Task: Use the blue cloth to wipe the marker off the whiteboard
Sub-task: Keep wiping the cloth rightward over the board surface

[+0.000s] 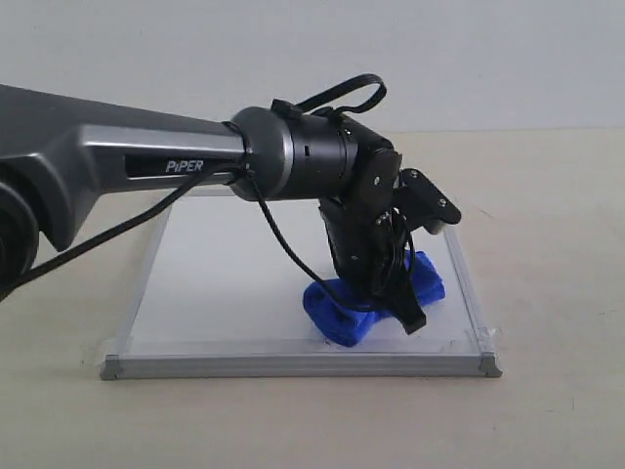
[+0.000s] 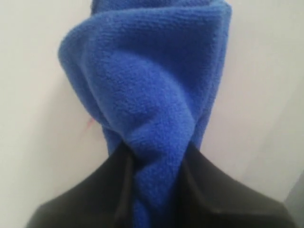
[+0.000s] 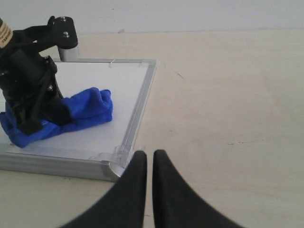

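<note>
The whiteboard [image 1: 215,283] lies flat on the table, silver-framed with taped corners. The blue cloth [image 1: 337,315] rests on its near right part. My left gripper [image 1: 376,293] points down onto the cloth and is shut on it. In the left wrist view the cloth [image 2: 152,85] bulges up out of the left gripper [image 2: 156,156], pinched between both black fingers. A faint red trace of the marker [image 2: 89,122] shows on the white board [image 2: 33,95] right beside the cloth. My right gripper [image 3: 150,154] is shut and holds nothing, over the table off the board's corner [image 3: 111,164], apart from the cloth [image 3: 88,111].
The left arm [image 1: 146,161] stretches from the left across and above the board, and its black cable [image 1: 283,244] hangs over the board. Bare beige table [image 1: 547,244] surrounds the board, and a pale wall stands behind it.
</note>
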Available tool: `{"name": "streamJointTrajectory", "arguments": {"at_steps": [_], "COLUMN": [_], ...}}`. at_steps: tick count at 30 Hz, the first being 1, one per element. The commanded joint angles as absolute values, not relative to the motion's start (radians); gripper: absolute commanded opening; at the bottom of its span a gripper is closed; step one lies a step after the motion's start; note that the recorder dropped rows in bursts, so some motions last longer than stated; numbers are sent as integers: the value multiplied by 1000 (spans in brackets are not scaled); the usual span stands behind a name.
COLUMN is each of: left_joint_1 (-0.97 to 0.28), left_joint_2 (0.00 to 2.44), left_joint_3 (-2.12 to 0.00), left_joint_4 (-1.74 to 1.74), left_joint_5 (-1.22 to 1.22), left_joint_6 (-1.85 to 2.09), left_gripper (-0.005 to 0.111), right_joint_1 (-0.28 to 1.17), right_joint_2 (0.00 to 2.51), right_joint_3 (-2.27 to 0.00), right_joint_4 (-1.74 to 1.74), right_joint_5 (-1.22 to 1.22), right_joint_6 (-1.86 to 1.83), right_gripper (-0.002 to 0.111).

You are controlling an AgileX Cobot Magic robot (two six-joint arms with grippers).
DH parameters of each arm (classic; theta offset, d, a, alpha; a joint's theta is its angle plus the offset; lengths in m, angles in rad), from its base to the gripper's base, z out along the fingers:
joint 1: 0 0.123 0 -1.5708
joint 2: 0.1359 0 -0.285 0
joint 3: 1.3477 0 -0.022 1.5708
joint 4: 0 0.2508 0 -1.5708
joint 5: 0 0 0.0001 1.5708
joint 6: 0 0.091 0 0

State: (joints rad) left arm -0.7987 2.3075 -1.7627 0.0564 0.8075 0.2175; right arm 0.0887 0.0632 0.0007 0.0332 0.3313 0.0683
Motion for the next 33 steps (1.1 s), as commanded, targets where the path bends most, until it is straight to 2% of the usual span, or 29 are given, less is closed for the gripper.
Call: {"name": "streamJointTrajectory", "arguments": {"at_steps": [1,6,9,21,24,28,33], "left_joint_1": [-687,-545,-524,-795,-800,-735,-595], "left_joint_2": [2310,2311,2311,2335,2337,2363,2424], "left_joint_3": [-1794,-1789,-1789,-1793,-1826,-1894,-1931], "left_joint_4": [108,41,-26,-150,-138,-77,-30], "left_joint_5": [827,909,935,882,851,890,1007], "left_joint_6": [80,-28,0,267,252,171,9], "left_gripper": [4,4,4,4,4,4,4], "right_joint_1": [90,90,90,90,90,90,90], "right_joint_2": [62,62,62,62,62,62,62], "right_joint_3": [0,0,0,0,0,0,0], "right_joint_4": [30,30,30,30,30,30,30], "right_joint_5": [322,320,320,320,320,320,320], "right_joint_6": [69,69,69,69,69,69,69], "right_gripper": [1,1,1,1,1,1,1]}}
